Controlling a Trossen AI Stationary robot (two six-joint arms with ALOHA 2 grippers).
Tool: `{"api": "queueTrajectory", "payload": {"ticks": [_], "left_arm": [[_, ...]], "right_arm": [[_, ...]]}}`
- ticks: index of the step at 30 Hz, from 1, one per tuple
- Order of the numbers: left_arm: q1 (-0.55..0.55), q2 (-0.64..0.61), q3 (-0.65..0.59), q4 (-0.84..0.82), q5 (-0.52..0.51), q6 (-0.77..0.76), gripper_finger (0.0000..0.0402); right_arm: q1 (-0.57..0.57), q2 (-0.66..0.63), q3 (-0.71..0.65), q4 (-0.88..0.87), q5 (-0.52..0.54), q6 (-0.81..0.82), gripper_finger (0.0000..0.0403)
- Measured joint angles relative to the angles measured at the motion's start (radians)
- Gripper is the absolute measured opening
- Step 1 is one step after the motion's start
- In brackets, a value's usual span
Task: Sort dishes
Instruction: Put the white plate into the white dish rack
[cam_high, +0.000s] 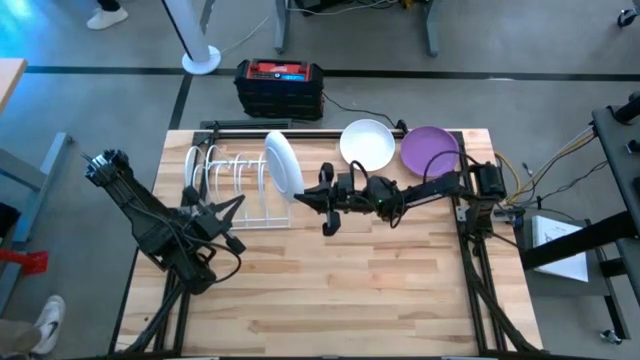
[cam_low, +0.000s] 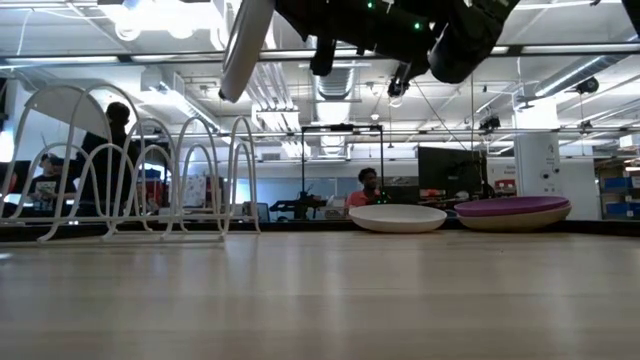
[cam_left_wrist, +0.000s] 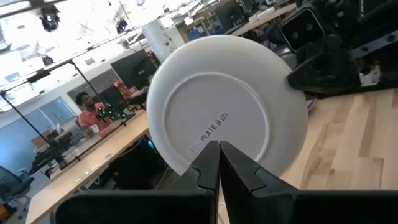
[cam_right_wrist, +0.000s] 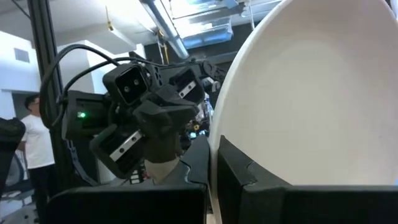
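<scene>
A white plate (cam_high: 283, 165) stands on edge in the air above the right end of the white wire rack (cam_high: 228, 182), with my right gripper (cam_high: 305, 195) shut on it. The low view shows the white plate (cam_low: 245, 45) tilted, well above the rack (cam_low: 140, 170). My left gripper (cam_high: 240, 203) is shut and hovers near the rack's front, pointing at the plate's underside (cam_left_wrist: 217, 112) without touching it. A white dish (cam_high: 367, 143) and a purple dish (cam_high: 430, 150) rest flat on the table at the far right. My right gripper pinches the white plate's rim (cam_right_wrist: 219, 134) between its two fingers, one on each face. The fingers come level from the table's right side. The plate is lifted clear, on edge and slightly tilted above the rack.
A black and red box (cam_high: 280, 85) sits on the floor beyond the table's far edge. Bare wood (cam_high: 350, 290) fills the near half of the table. People sit in the room behind the table (cam_low: 368, 188).
</scene>
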Motion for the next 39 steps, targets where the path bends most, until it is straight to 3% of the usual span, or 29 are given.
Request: {"api": "queueTrajectory", "payload": {"ticks": [9,20,33,39], "left_arm": [[0.0,0.0,0.0,0.0,0.006,-0.007,0.0],[0.026,0.0,-0.001,0.002,-0.035,-0.03,0.0],[0.213,0.005,-0.012,-0.002,-0.035,-0.001,0.0],[0.338,0.002,0.016,-0.003,-0.035,0.056,0.0]], "right_arm": [[-0.037,-0.034,-0.051,0.002,-0.029,-0.007,0.0],[-0.136,-0.222,-0.198,-0.01,-0.063,-0.079,0.0],[-0.306,-0.32,-0.363,-0.031,-0.052,-0.082,0.0],[-0.341,-0.284,-0.372,-0.038,-0.148,0.018,0.0]]}}
